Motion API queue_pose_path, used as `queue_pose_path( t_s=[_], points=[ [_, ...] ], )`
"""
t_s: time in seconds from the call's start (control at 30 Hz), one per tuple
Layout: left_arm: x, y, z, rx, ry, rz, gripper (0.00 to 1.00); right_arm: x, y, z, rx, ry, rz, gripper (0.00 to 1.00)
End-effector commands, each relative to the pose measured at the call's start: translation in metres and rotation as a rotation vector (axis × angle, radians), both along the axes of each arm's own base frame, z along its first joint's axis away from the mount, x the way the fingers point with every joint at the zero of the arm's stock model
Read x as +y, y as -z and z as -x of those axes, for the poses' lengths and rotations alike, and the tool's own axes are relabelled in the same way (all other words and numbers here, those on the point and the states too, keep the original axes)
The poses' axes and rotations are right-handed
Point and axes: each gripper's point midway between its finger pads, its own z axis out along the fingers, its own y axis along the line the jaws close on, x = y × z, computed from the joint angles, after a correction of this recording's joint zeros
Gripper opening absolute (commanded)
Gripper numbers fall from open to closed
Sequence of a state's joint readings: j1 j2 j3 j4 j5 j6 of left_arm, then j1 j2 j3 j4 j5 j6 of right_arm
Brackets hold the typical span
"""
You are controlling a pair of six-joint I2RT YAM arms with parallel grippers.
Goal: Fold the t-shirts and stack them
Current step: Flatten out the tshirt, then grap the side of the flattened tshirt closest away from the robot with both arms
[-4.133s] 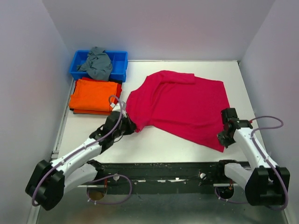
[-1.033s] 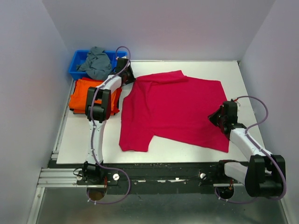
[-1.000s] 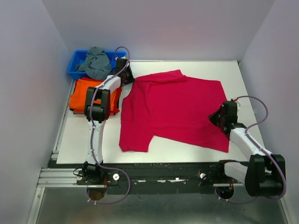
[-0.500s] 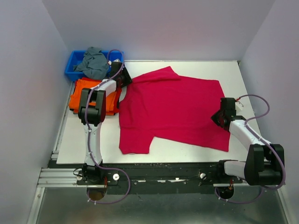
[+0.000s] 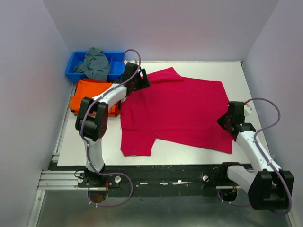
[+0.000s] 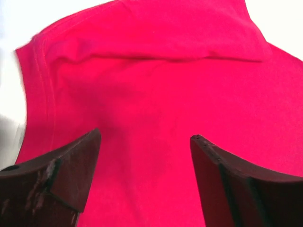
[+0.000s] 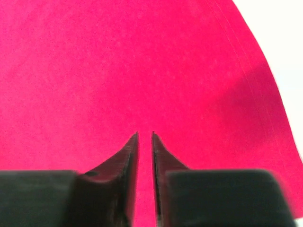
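**Red t-shirt spread flat, first fold not yet made**

The red t-shirt (image 5: pixel 180 111) lies open across the middle of the tabletop (image 5: pixel 127 145). Its body is mostly smooth, though the far-left sleeve (image 6: pixel 156 38) is doubled back over the chest, and the near-left sleeve hangs toward the front edge.

The left pincer (image 6: pixel 146 136) hovers low over the cloth just below that doubled sleeve, its 2 fingers spread wide and holding nothing. The right pincer (image 7: pixel 145 133) sits over the shirt's right side near the hem edge. Its fingers are drawn almost together with only a sliver between them, and no fabric is visibly caught there.

To the left, a folded orange stack (image 5: pixel 92 94) rests beside the shirt. A blue bin (image 5: pixel 118 59) behind it holds a crumpled grey garment (image 5: pixel 96 64).

This looks like the flattening step, ahead of any fold. The next move probably calls for the left pincer to close on the near-left sleeve at the front edge. Both arms then need firm corner grips on 1 side to carry it across the body. A pinch that takes only the top layer would leave the sleeve bunched.
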State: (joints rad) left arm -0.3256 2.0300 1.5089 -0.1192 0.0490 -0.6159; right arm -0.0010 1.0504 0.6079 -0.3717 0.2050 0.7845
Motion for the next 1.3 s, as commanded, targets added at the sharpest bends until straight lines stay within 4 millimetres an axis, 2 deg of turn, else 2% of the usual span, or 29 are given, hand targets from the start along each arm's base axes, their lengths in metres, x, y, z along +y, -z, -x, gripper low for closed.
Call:
queue_pose_path(
  t_s=[0.0, 0.03, 0.07, 0.2, 0.33, 0.43, 0.57, 0.67, 0.83, 0.9, 0.97, 1.07, 1.2, 1.27],
  points=[
    [0.033, -0.042, 0.041, -0.034, -0.161, -0.164, 0.95, -0.001, 0.016, 0.046, 0.113, 0.031, -0.012, 0.37],
    [0.04, -0.049, 0.052, -0.034, -0.199, -0.179, 0.99, -0.002, 0.016, 0.053, 0.113, 0.039, -0.009, 0.44],
    [0.047, -0.049, 0.064, -0.02, -0.215, -0.19, 0.99, -0.003, 0.014, 0.059, 0.102, 0.046, -0.009, 0.45],
    [0.057, -0.052, 0.123, -0.001, -0.226, -0.135, 0.96, -0.003, 0.014, 0.084, 0.105, 0.098, -0.037, 0.43],
    [0.074, -0.041, 0.186, 0.006, -0.21, -0.102, 0.91, -0.011, 0.017, 0.108, 0.179, 0.215, -0.046, 0.4],
    [0.087, -0.036, 0.226, 0.02, -0.196, -0.091, 0.9, -0.009, 0.022, 0.111, 0.203, 0.217, -0.054, 0.4],
    [0.093, -0.01, 0.276, 0.116, -0.171, -0.041, 0.87, -0.003, 0.025, 0.11, 0.219, 0.218, -0.091, 0.39],
    [0.096, 0.004, 0.306, 0.191, -0.177, -0.004, 0.84, 0.001, 0.024, 0.104, 0.187, 0.223, -0.124, 0.38],
    [0.101, 0.01, 0.338, 0.272, -0.247, 0.04, 0.83, -0.001, 0.02, 0.098, 0.125, 0.251, -0.135, 0.37],
    [0.107, 0.014, 0.344, 0.283, -0.304, 0.055, 0.83, -0.003, 0.018, 0.096, 0.102, 0.255, -0.133, 0.37],
    [0.111, 0.018, 0.35, 0.3, -0.341, 0.06, 0.77, -0.003, 0.016, 0.094, 0.088, 0.252, -0.133, 0.37],
    [0.115, 0.036, 0.362, 0.373, -0.382, 0.048, 0.75, -0.002, 0.015, 0.09, 0.079, 0.245, -0.133, 0.37],
    [0.106, 0.055, 0.375, 0.451, -0.348, 0.066, 0.66, -0.002, 0.015, 0.087, 0.078, 0.233, -0.126, 0.37],
    [0.107, 0.062, 0.379, 0.469, -0.358, 0.06, 0.65, -0.002, 0.015, 0.085, 0.078, 0.228, -0.128, 0.37]
  ],
)
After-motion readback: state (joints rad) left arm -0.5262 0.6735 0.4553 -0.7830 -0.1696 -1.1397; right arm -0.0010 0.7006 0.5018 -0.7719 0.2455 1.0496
